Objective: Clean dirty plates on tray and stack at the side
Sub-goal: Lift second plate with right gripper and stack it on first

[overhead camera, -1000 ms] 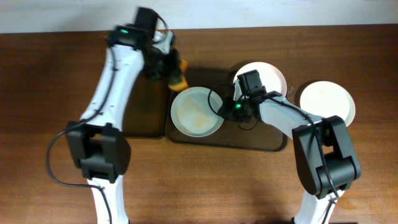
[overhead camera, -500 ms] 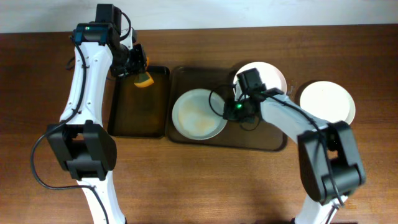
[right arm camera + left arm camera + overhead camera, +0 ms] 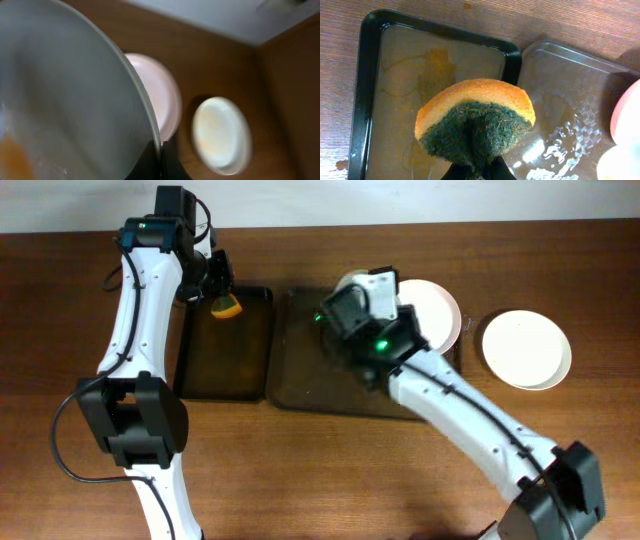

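At the right gripper [image 3: 160, 155]: pinches a tilted plate [image 3: 75, 95] by its rim, raised over the tray [image 3: 300, 372]. At the left gripper [image 3: 475, 172]: clamps a sponge [image 3: 475, 120] over the black tray [image 3: 365, 75]. From sponge to plate: rightward, past the trays' meeting edges. Shows a blurred orange smear, so probably needs wiping before joining the side plate [image 3: 527, 348] farther right.

Brown tray [image 3: 300, 375] open across its 9 o'clock half; right arm [image 3: 450, 395] blocks centre through 5 o'clock. One plate [image 3: 440, 305] at its 1 o'clock, side plate [image 3: 527, 348] beyond 3. Black tray [image 3: 225, 365] open toward 6, sponge [image 3: 228, 306] over 12.
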Motion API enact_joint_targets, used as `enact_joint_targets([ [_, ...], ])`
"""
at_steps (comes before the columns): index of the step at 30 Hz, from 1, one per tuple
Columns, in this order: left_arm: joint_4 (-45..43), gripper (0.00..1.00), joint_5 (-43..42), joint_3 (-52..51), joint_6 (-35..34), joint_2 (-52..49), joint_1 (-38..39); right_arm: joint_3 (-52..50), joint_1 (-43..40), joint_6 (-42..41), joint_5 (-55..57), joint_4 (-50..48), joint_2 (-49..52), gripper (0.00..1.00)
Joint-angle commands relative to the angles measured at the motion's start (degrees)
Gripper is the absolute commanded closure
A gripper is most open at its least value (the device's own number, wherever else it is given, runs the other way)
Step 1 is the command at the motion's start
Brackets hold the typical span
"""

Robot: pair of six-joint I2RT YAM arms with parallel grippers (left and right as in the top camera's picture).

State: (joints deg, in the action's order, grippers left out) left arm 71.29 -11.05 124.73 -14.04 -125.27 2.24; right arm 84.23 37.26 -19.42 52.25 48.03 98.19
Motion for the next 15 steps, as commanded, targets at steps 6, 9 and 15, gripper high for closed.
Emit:
enact_joint_targets([
  [6,-0.1,1.0,0.4,0.6,0.9,-0.5,0.3,1.5,10.2,-0.3,27.8,-1.1,-0.5,0.96],
  [9,0.0,1.0,0.4,0.6,0.9,-0.5,0.3,1.5,11.1,-0.3,29.6,-1.1,-0.5,0.96],
  [15,0.0,1.0,0.4,0.6,0.9,-0.5,0.3,1.5,6.9,-0.3,7.7,-1.0,-0.6,0.96],
])
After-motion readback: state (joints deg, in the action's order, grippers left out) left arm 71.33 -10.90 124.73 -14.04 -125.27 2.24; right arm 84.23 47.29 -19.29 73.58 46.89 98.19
